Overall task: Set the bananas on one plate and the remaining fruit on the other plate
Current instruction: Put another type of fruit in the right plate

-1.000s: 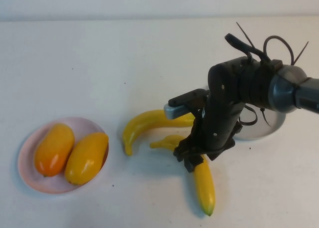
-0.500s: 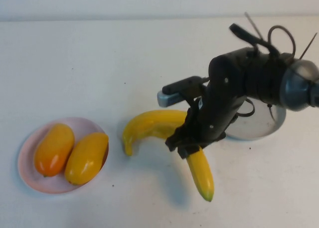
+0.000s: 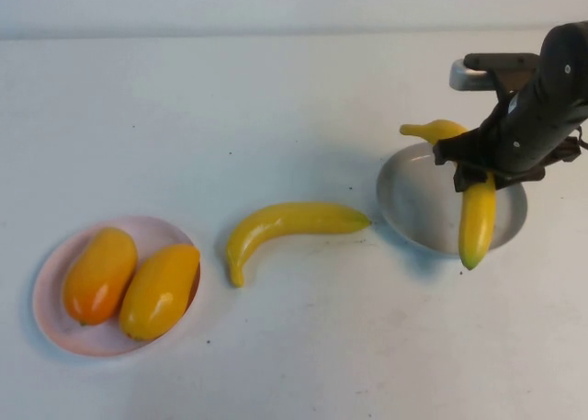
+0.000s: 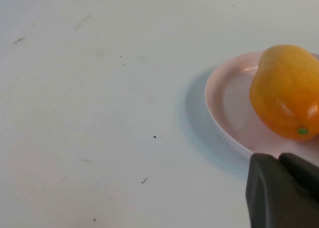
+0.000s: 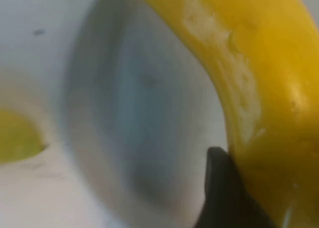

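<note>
My right gripper (image 3: 480,169) is shut on one banana (image 3: 477,220) and holds it in the air over the grey plate (image 3: 418,199) at the right. The banana's greenish tip hangs past the plate's near rim. In the right wrist view this banana (image 5: 259,63) fills the frame above the grey plate (image 5: 139,118), with one dark finger (image 5: 223,190) against it. The second banana (image 3: 287,223) lies on the table between the plates. Two orange-yellow fruits (image 3: 99,275) (image 3: 159,291) lie on the pink plate (image 3: 53,323) at the left. My left gripper (image 4: 282,161) is shut and empty beside the pink plate (image 4: 224,106).
White tabletop (image 3: 276,98) all round. One orange-yellow fruit (image 4: 286,91) shows in the left wrist view. The tip of the lying banana (image 5: 15,138) shows in the right wrist view. The left arm is out of the high view.
My right gripper has lifted one banana off the table and carried it right and back, to above the grey plate. The other banana and the pink plate have not moved.
</note>
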### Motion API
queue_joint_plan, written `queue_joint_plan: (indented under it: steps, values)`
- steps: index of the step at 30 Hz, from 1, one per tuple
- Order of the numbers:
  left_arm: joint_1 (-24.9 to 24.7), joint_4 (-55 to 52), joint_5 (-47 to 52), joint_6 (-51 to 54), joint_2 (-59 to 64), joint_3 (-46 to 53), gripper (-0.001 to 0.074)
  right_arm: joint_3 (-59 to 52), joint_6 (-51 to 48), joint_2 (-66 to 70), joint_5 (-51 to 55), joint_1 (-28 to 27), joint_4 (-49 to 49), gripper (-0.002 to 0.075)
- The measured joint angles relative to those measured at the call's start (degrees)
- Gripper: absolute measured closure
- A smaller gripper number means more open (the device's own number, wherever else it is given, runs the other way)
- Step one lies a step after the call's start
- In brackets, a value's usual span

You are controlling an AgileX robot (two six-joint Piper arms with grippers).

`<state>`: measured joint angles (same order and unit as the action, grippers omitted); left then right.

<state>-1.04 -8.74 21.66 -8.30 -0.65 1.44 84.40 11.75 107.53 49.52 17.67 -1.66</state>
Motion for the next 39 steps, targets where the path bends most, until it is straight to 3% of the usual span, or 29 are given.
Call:
queue_joint_plan:
  steps: [12, 18, 24, 30, 39]
  values:
    - [0.0, 0.0, 0.0, 0.0, 0.0, 0.0, 0.0734, 4.79, 1.29, 8.11, -1.32, -2.63, -0.23, 0.0416]
    - [0.0, 0.0, 0.0, 0.0, 0.0, 0.0, 0.0734, 6.65, 1.4, 8.14, 0.44, -2.74, 1.66, 0.0306]
    - [0.0, 0.0, 0.0, 0.0, 0.0, 0.0, 0.0734, 11.16, -0.83, 8.03, 6.42, -1.31, 2.5, 0.0287]
    - [0.0, 0.0, 0.0, 0.0, 0.0, 0.0, 0.0734, 15.9, -22.76, 7.45, 7.41, 6.84, 0.57, 0.0347]
    - [0.0, 0.0, 0.0, 0.0, 0.0, 0.0, 0.0734, 16.12, -62.8, 8.38, 5.95, 13.5, -15.42, 0.0424]
